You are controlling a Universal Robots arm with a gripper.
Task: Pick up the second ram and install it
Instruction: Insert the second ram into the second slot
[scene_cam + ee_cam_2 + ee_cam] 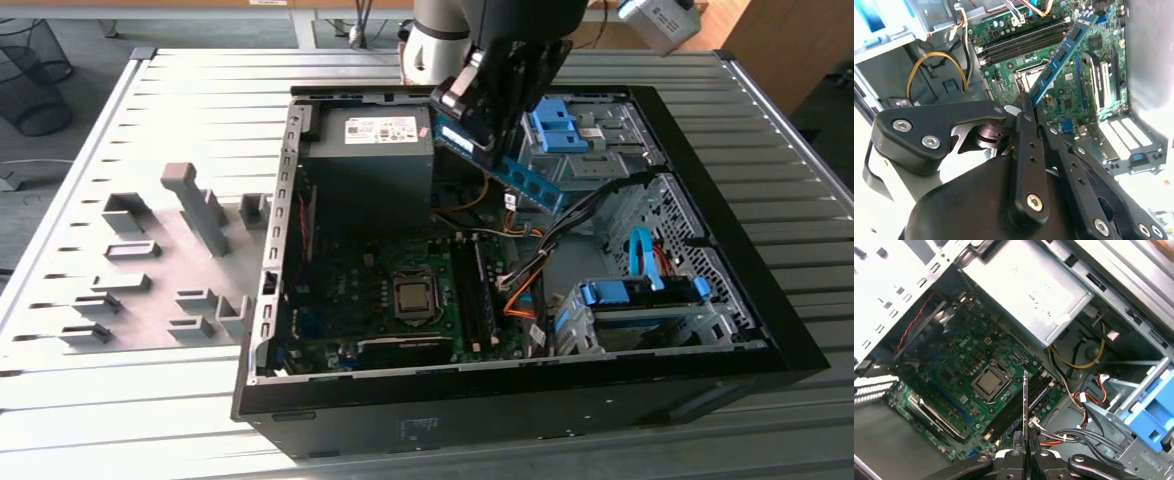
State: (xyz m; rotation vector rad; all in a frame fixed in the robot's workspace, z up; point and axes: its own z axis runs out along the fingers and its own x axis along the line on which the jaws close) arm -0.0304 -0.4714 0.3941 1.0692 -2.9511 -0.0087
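1. Exterior view: a ribbed metal table [160, 110] carries an open computer case [534, 400], with grey fixture blocks [174, 250] at the case's 9 o'clock. The arm's gripper [497, 125] hangs over the upper half of the case, shut on the second ram [534, 185]. The blue-green stick slants away from the fingers toward 5 o'clock, above the motherboard [387, 290] and clear of it, just beside the power supply [367, 150].

2. Second wrist view: the black fingers [1026, 130] clamp the second ram [1061, 57] near its middle. The stick runs out from them toward 1 o'clock, floating above the board's CPU socket [1026, 77], with the long memory slots [1019, 42] beyond.

3. First wrist view: the second ram [1025, 405] appears edge-on as a thin upright line rising to 12 o'clock from between the finger pads [1010, 456]. The memory slots [1019, 407] lie beneath it, the CPU socket [989, 382] near at 10 o'clock.
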